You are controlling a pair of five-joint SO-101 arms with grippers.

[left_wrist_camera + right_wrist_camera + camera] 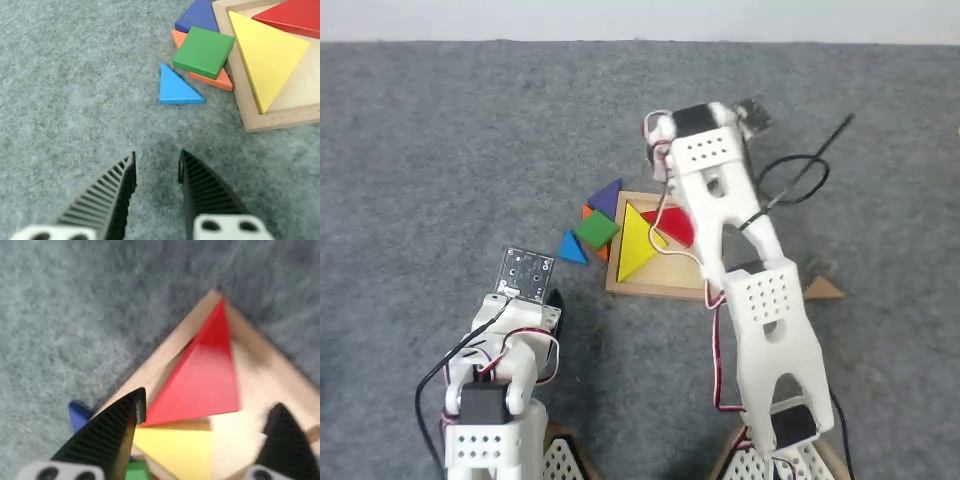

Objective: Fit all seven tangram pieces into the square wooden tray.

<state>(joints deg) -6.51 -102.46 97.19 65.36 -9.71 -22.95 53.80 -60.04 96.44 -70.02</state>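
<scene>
The square wooden tray [650,288] lies mid-table. Inside it are a yellow triangle [635,245] and a red triangle [677,228]. Just outside its left rim a green square [204,50] rests on an orange piece [212,79], with a dark blue piece [200,17] and a small blue triangle [175,89] beside them. My right gripper [207,405] hangs open over the red triangle [205,380], holding nothing. Over bare carpet, short of the blue triangle, my left gripper [157,157] is open and holds nothing.
A tan triangle [823,290] lies on the grey carpet to the right of the right arm [720,190]. That arm stretches over the tray's right edge and hides it from above. The carpet ends at a pale strip at the far edge.
</scene>
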